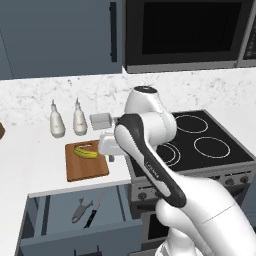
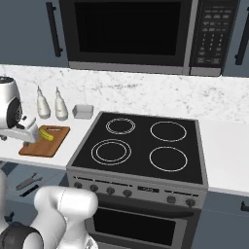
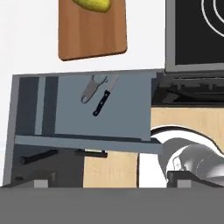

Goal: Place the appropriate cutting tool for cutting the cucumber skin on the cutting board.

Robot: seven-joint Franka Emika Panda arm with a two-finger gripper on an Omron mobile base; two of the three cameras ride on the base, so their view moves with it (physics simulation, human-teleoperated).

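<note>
2 tools are lying side by side in the open drawer: the grey peeler and a black-handled knife. The gripper is hovering above them with fingers spread wide, holding nothing, so the reach for the peeler is just starting. Next it needs lowering onto the peeler's handle. The cucumber is sitting on the cutting board. Writing on the microwave panel seems unreadable.

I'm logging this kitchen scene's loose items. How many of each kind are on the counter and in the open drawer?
Bottles: 2
Grey box: 1
Cutting board: 1
Cucumber: 1
Peeler: 1
Knife: 1
Total: 7
</note>
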